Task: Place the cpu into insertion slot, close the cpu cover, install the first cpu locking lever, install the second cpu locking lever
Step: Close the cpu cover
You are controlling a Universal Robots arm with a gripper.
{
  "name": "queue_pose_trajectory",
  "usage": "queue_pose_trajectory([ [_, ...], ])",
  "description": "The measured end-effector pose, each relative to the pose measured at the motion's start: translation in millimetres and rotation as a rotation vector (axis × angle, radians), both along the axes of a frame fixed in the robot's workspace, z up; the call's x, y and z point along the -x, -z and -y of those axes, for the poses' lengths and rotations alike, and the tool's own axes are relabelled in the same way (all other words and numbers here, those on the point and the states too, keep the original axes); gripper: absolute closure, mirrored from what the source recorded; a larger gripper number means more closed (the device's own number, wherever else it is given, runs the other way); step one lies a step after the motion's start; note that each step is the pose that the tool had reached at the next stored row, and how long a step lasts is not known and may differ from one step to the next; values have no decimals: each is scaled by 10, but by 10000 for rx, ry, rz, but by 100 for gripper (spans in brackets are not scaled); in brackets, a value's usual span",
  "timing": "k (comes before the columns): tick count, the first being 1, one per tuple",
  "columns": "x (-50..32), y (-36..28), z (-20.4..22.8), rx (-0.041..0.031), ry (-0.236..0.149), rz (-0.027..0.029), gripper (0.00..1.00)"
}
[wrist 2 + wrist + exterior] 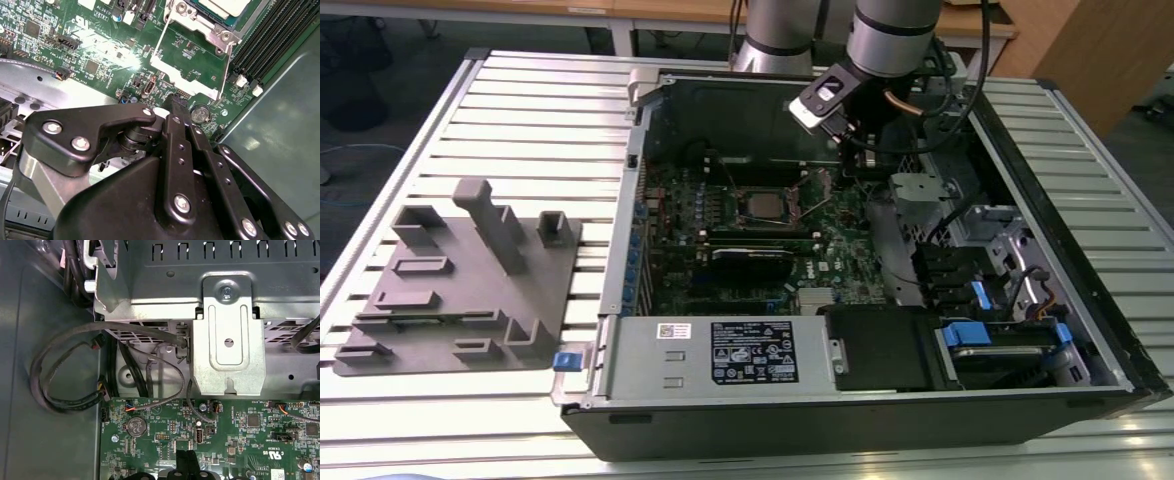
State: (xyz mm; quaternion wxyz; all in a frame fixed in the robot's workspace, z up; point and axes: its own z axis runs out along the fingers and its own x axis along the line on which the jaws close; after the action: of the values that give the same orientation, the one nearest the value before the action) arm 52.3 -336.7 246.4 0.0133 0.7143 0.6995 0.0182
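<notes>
Over the motherboard (pixel 240 432), claw (pixel 185 460) pinched shut, empty

We find open room straight above the green board (pixel 720 245) around the cpu (pixel 761 205). Nearer the gripper (pixel 184 456), whose fingers sit pressed together, the open cpu cover (pixel 187 75) and its two thin levers (pixel 159 37) stick up. A metal bracket (pixel 227 335) and looping black cables (pixel 65 385) crowd the board's edge, and the case wall (pixel 280 130) closes one side. A power supply box (pixel 734 350) blocks the board's opposite end.
</notes>
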Motion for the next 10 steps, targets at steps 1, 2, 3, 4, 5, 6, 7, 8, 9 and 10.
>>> queue_pose_trajectory([
  [1,0,4,0,-3,-1,0,89],
  [2,0,13,-1,-6,0,2,89],
  [3,0,23,0,-4,0,1,89],
  [4,0,29,0,-1,-1,0,89],
  [5,0,32,0,-1,-1,0,89],
  [6,0,33,0,2,-1,-1,89],
  [7,0,35,0,2,0,-1,89],
  [8,0,36,0,1,-1,-1,89],
  [9,1,37,0,2,0,-1,89],
  [10,4,38,0,0,0,0,89],
])
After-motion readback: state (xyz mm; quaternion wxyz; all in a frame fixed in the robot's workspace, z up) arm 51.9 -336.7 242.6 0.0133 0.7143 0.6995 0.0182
